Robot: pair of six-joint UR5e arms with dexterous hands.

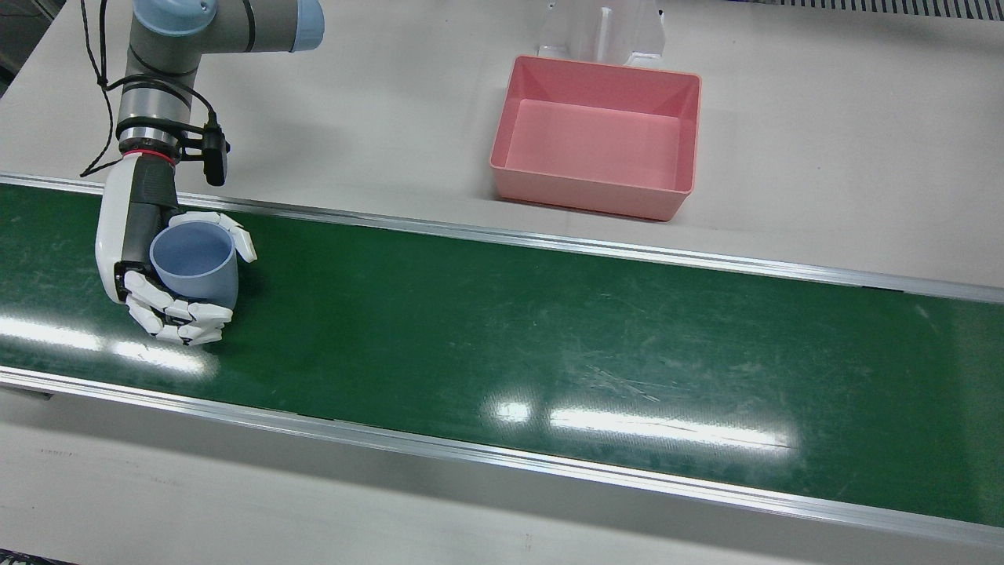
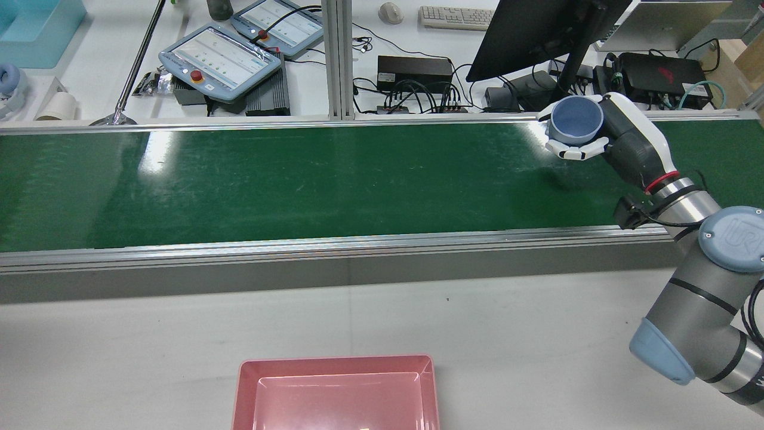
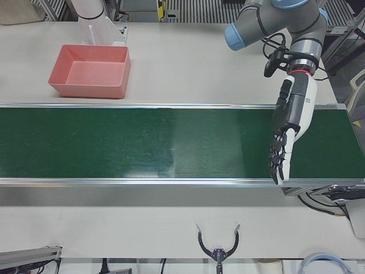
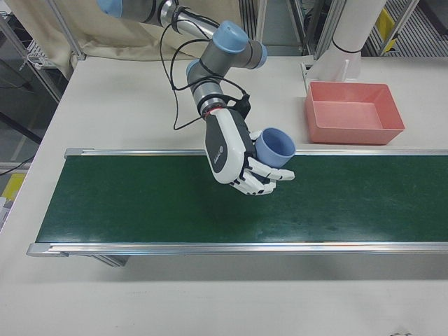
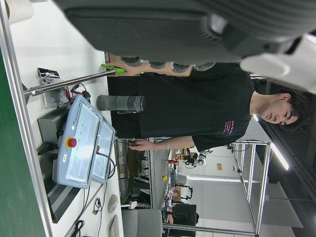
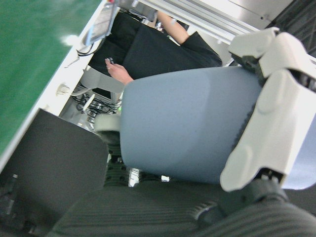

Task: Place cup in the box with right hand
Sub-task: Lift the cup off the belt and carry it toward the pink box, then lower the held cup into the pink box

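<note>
A blue-grey cup [image 1: 194, 263] is held in my right hand [image 1: 141, 259], whose white fingers [image 1: 184, 318] wrap its wall. Hand and cup hang over the green belt [image 1: 502, 314] near its right-arm end, and the cup's mouth faces up, slightly tilted. The rear view shows the same cup [image 2: 576, 119] in the hand [image 2: 627, 140]; so does the right-front view, with cup [image 4: 274, 145] and hand [image 4: 234, 154]. Up close, the cup [image 6: 187, 128] fills the right hand view. The pink box [image 1: 580, 195] stands empty on the white table behind the belt. My left hand [image 3: 288, 137] is open, fingers stretched flat over the belt's other end.
The belt has raised metal rails [image 1: 549, 239] along both edges. A white arm pedestal [image 1: 604, 31] stands just behind the box. Beyond the belt are teach pendants [image 2: 221, 57], a monitor [image 2: 537, 30] and cables. A person [image 5: 197, 108] stands at that side.
</note>
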